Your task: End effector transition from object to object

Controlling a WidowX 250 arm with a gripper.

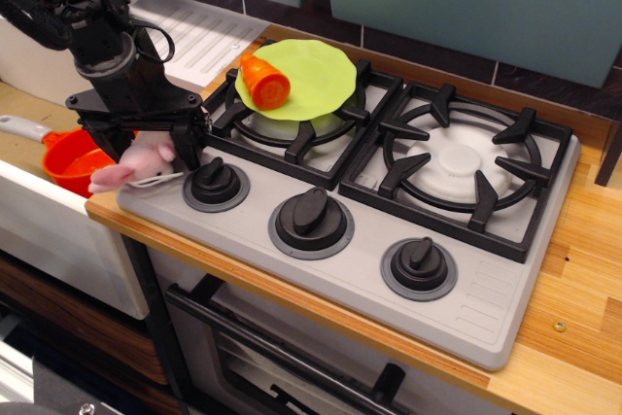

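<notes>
My black gripper (144,146) hangs on its black arm at the left edge of the stove. Its two fingers (190,146) point down and stand wide apart, open, one on each side of a pink plush toy (124,172). The toy lies on the grey stove's front left corner, partly hidden by the crossbar; I cannot tell if the fingers touch it. An orange carrot piece (265,83) lies on a lime green plate (316,75) on the back left burner.
A red pot (68,160) with a grey handle sits in the sink left of the toy. Three black knobs (311,218) line the front of the grey stove (486,308). The right burner grate (457,162) is bare. A white drain rack (209,36) lies behind the arm.
</notes>
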